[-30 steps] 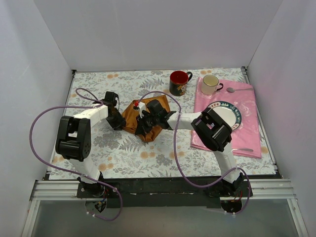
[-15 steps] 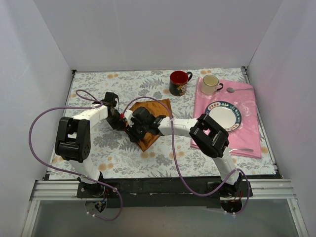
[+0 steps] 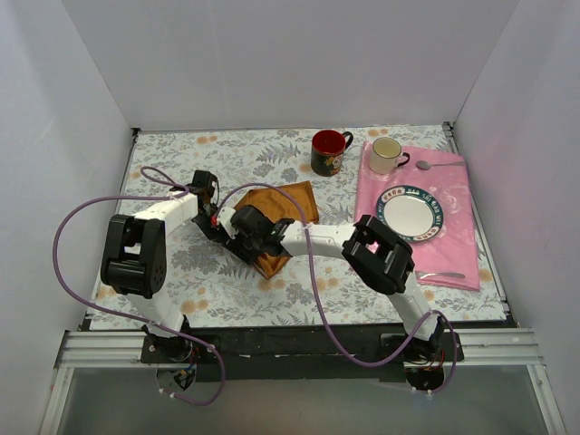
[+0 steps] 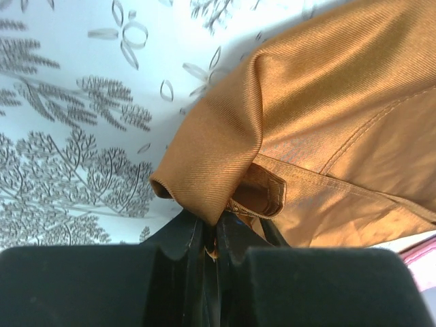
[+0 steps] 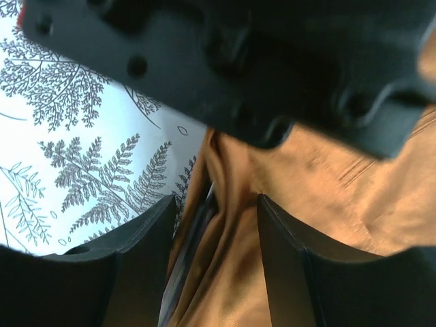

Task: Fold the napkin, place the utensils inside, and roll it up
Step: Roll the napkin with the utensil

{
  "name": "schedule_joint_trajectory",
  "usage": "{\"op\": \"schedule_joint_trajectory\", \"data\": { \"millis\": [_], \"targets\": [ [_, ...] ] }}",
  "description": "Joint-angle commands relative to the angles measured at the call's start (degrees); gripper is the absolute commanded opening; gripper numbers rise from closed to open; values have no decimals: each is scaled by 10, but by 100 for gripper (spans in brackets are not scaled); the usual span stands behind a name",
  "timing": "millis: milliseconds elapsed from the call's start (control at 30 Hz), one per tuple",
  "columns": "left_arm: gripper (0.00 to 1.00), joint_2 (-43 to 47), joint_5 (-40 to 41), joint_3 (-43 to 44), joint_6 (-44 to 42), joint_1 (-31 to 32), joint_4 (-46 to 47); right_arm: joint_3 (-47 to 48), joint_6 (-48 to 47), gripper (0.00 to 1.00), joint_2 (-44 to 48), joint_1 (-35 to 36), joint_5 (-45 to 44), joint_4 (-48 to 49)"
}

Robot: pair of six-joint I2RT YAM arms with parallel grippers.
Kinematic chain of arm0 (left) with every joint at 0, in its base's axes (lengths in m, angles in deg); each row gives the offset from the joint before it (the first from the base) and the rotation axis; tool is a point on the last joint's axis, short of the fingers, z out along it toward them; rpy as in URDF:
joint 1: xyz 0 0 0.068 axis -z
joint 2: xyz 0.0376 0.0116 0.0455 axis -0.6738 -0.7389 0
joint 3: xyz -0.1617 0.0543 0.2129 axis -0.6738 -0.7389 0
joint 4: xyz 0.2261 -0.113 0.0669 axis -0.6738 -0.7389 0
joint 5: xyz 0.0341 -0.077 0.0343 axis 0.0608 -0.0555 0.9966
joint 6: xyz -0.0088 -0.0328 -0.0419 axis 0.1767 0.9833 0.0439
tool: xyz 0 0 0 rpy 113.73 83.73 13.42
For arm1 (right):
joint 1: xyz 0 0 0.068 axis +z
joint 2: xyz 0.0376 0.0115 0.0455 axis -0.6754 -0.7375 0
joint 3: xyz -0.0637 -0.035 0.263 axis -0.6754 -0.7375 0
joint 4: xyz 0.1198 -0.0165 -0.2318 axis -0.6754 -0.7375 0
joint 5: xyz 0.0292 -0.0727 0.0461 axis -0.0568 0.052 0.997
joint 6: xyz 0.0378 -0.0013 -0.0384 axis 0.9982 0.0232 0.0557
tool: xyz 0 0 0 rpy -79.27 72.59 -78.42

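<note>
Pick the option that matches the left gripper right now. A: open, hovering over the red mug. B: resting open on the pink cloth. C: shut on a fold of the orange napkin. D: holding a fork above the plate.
C: in the left wrist view the left gripper has its fingers pressed together, with a bunched edge of the napkin clamped between them.

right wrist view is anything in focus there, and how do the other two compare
Right wrist view: a dark mass across the top is blurred, too close to identify; the fern-print tablecloth is fairly crisp, the napkin soft. Left wrist view: napkin weave sharp, own jaws a dark block. Top external view: evenly lit, soft shadows, no glare.
</note>
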Motion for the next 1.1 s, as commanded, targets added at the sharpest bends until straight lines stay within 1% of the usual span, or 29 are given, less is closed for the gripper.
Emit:
{"op": "schedule_joint_trajectory", "data": {
  "millis": [0,67,100,167,200,233,267,333,367,433,467,500,533,567,600,633,667,700,733,800,833,900,933,967,1000,1033,1067],
  "targets": [
    [0,9,-27,12,8,5,-41,-7,16,56,-21,20,-76,-4],
    [0,7,-24,15,9,5,-48,-7,25,51,-28,27,-115,-8],
    [0,9,-23,16,10,5,-49,-8,28,35,-31,30,-133,-13],
    [0,9,-20,18,8,5,-51,-13,30,25,-33,30,-158,-12],
    [0,9,-16,20,5,4,-52,-16,31,12,-33,30,-168,-16],
    [0,6,-13,21,1,3,-56,-18,33,6,-33,29,-170,-20],
    [0,6,-10,23,-2,1,-56,-18,35,1,-33,28,-152,-23],
    [0,11,-9,24,-15,-3,-52,-28,55,1,-26,17,-122,-20],
    [0,14,-11,25,-21,-5,-48,-34,63,1,-19,9,-60,-13],
    [0,32,-20,27,-43,-6,-33,-61,94,1,-11,-13,-5,17],
    [2,41,-20,27,-48,-6,-29,-69,106,1,-1,-20,63,31],
    [10,48,-19,27,-52,-7,-20,-81,129,1,3,-36,88,45],
    [17,59,-15,26,-62,-7,-16,-98,145,1,7,-48,119,85],
    [26,78,-7,27,-65,-7,-13,-104,159,1,8,-58,187,95],
    [40,91,-1,29,-68,-7,-10,-102,168,1,5,-77,212,96],
    [49,102,13,31,-72,-7,-8,-93,187,1,1,-87,239,96],
    [53,122,17,34,-80,-7,-9,-87,195,1,-9,-95,280,91],
    [60,134,24,38,-86,-7,-6,-78,201,1,-15,-113,297,81],
    [62,145,28,38,-89,-7,-2,-70,217,1,-26,-122,315,76],
    [66,194,27,28,-104,-7,20,-54,238,1,-41,-148,368,77],
    [68,214,21,7,-108,-7,31,-48,259,1,-60,-156,401,75],
    [68,259,-25,-22,-109,-7,60,-45,283,1,-72,-175,430,97],
    [66,270,-47,-56,-103,-7,70,-48,302,1,-83,-180,464,116],
    [64,278,-84,-73,-96,-7,80,-58,340,1,-90,-185,478,135],
    [63,290,-111,-92,-78,-7,112,-62,359,1,-95,-191,486,166],
    [60,291,-130,-129,-68,-7,130,-63,365,1,-100,-191,483,166],
    [48,291,-145,-144,-58,-7,146,-62,377,1,-103,-192,479,165]
  ]
}}
